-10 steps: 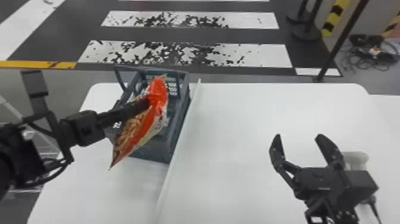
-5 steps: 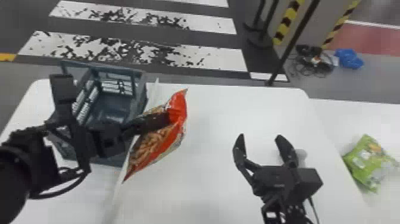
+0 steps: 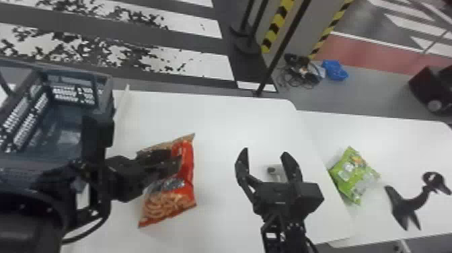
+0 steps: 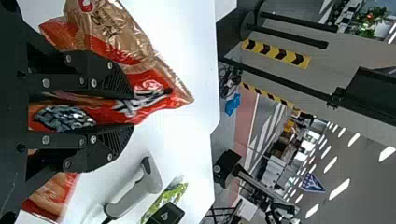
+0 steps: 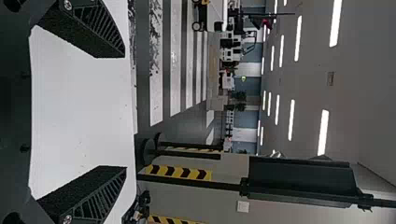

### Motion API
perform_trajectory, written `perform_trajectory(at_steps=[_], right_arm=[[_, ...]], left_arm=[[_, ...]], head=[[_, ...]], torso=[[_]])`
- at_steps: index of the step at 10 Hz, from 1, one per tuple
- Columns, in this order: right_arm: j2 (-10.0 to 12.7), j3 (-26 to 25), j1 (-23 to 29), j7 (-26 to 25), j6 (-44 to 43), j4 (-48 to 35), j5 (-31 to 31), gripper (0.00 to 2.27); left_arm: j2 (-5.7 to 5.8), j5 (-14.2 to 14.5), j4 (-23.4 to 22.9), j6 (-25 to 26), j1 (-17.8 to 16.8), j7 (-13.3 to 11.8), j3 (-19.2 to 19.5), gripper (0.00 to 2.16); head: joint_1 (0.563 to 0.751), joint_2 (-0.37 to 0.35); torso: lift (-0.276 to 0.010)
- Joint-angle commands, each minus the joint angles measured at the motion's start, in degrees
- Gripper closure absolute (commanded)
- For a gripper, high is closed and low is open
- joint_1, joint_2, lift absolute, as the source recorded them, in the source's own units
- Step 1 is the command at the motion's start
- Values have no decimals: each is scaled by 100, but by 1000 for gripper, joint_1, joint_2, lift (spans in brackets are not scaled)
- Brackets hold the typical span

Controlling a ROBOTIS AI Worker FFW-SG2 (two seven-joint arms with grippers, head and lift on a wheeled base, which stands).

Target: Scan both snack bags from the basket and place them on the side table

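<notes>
White table [image 3: 218,117]: red snack bag [image 3: 170,198], clenched in left gripper [image 4: 133,110], presumably for scanning; right gripper [image 3: 265,152] spreads empty jaws near handheld scanner [image 4: 149,182].

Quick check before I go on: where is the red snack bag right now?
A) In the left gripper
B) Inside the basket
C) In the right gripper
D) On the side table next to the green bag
A: the left gripper has its fingers on either side of the red snack bag.
</notes>
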Motion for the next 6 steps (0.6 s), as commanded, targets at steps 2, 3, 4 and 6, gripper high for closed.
perform_trajectory(at_steps=[2, 3, 4, 6], right_arm=[[5, -12, 0, 9, 0, 0, -76, 66], [5, -3, 0, 9, 18, 0, -76, 63], [5, -3, 0, 9, 18, 0, -94, 66], [5, 67, -26, 18, 53, 0, -103, 63]], left_arm=[[43, 5, -60, -633, 141, 76, 1, 66], [78, 5, -342, -861, 317, 85, 203, 70], [166, 5, -684, -1283, 528, 68, 405, 73], [254, 146, -1150, -1406, 800, 85, 1056, 76]], head=[[695, -350], [695, -350], [695, -350], [695, -337]], torso=[[-75], [-75], [-75], [-75]])
